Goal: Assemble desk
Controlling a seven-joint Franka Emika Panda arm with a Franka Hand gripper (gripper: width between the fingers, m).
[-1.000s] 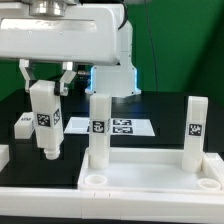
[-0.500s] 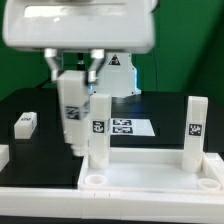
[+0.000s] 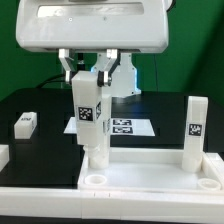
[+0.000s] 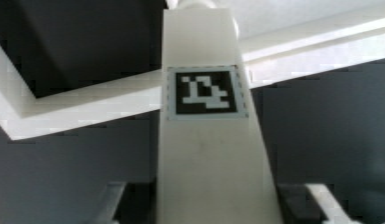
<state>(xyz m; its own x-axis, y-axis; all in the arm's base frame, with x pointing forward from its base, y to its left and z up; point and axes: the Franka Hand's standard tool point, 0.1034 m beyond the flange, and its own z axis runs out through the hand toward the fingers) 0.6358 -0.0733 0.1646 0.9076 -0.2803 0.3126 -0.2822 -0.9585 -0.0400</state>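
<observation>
Leg upright, clamped near its top by gripper, low over desk panel at the panel's 10 o'clock; second leg stands at 3 o'clock. Risk: foot snags the rim or misses corner socket; the high grip could let it tilt.

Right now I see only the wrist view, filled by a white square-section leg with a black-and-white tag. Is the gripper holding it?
Observer: Yes, the gripper is shut on that white tagged leg, roughly upright at the exterior view's left end of the large white rimmed plastic panel.
Operator: Any leg already standing?
Observer: A second white leg stands upright at the panel's corner on the exterior view's right.
</observation>
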